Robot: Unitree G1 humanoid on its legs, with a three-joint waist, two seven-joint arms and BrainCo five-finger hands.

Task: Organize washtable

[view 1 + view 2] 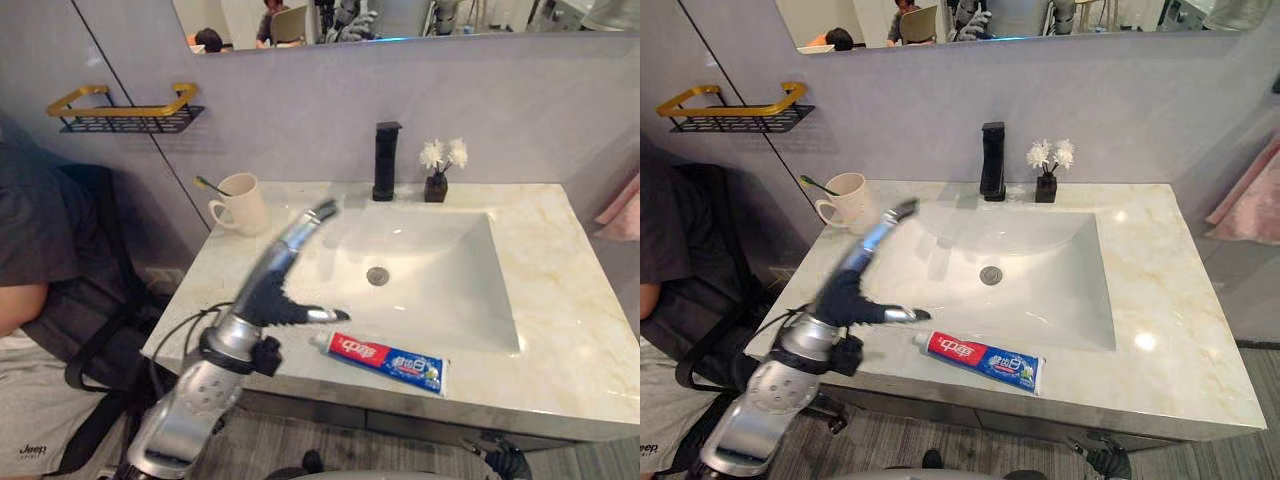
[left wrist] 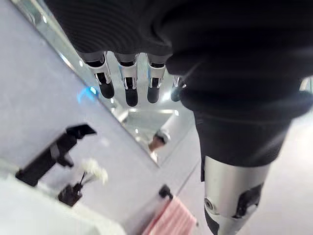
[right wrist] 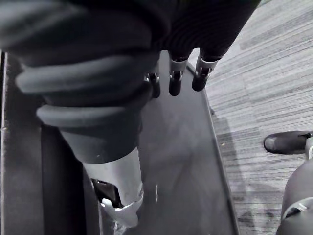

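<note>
My left hand (image 1: 268, 292) hovers over the left part of the desk (image 1: 560, 300), lower left of centre in the head views, w/ the arm coming up from the bottom-left corner. Fingers (image 2: 131, 90) are straight and the thumb is out sideways. It's wide w/ nothing in it, and the wrist view shows wall, mirror, faucet, vase and a pink towel past the fingers. It looks clear of the desk, but I can't be sure.

The toothpaste tube (image 1: 385, 362) lies flat at bottom centre of the frame, on the narrow front strip btwn the sink basin (image 1: 430, 280) and the desk's front edge. Its cap end points toward my thumb, near it but apart. It lies loose and skewed, so it's prob. the item to tidy.

A mug (image 1: 240, 205) w/ a toothbrush (image 1: 210, 186) in it stands upright at upper left of centre, on the desk's back-left corner. That's the likely home for the tube, in it or beside it. The black faucet (image 1: 386, 160) and small flower vase (image 1: 440, 172) at top centre look neat enough. A wire wall shelf (image 1: 125, 112) hangs at upper left.

My right hand (image 3: 174, 81) hangs low over the floor, fingers relaxed, holding nothing.

My read: early in the task. A wide hand suits the next move b/c the tube is flat and thin, so I'd come down over it and pinch across its width. The risk is nudging it off the front edge. A person (image 1: 30, 260) sits at far left, close to my arm, so I should mind the elbow.
</note>
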